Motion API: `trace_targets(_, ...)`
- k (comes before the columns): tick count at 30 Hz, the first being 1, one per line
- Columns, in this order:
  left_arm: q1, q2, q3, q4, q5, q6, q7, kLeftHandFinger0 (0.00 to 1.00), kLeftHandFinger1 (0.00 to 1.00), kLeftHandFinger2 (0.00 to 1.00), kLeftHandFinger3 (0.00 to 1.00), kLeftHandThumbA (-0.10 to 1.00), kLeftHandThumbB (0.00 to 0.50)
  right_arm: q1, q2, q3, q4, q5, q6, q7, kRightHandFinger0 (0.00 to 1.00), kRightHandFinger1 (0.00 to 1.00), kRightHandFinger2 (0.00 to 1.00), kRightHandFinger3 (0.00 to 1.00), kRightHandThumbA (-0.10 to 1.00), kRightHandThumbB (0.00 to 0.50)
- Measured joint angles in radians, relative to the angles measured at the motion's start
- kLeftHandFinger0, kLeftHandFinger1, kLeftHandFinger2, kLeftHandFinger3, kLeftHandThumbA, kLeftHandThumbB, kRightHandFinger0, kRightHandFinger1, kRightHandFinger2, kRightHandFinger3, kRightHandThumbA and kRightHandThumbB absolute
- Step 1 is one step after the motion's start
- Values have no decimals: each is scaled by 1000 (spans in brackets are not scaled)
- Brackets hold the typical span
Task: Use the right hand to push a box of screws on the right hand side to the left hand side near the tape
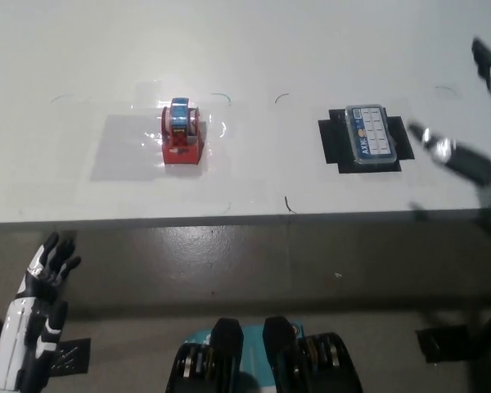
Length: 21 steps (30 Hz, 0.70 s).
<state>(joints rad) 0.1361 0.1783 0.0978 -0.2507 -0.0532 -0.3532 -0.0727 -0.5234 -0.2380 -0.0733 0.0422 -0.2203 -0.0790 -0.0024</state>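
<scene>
Screws box is named first as the task's thing, though the account runs from the left edge; the left robot hand, white with dark fingers, rests low at the lower left, below the edge of the table, its fingers spread apart and holding nothing; further right, on the white table, a red tape dispenser with a blue roll stands on a pale rectangular patch, well left of centre; a few thin dark pen marks lie on the table between the dispenser and the box; the screws box, a clear rectangular case with a blue label strip, lies flat on a black mat on the right half of the table, well apart from the dispenser; at the far right edge the black right robot hand is raised over the table, blurred, its fingers splayed and empty; one fingertip shows pale, near the mat's right side but not touching the box.
</scene>
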Motion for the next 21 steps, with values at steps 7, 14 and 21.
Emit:
trace_targets(7,0,0,-1,-19,-2,1,-5,1000,1000,1000,1000,871,96,-214,-15,2,310,-21,18,-24,1000,1000,1000,1000,865,359)
trace_targets(14,3,0,0,-19,-2,1,-8,1000,1000,1000,1000,878,85,-392,-16,17,701,-21,8,-37,1000,1000,1000,1000,861,323)
trace_targets(21,3,0,-1,-21,-3,1,-9,1000,1000,1000,1000,872,81,-564,-16,17,1085,-9,-56,-55,1000,1000,1000,1000,850,341)
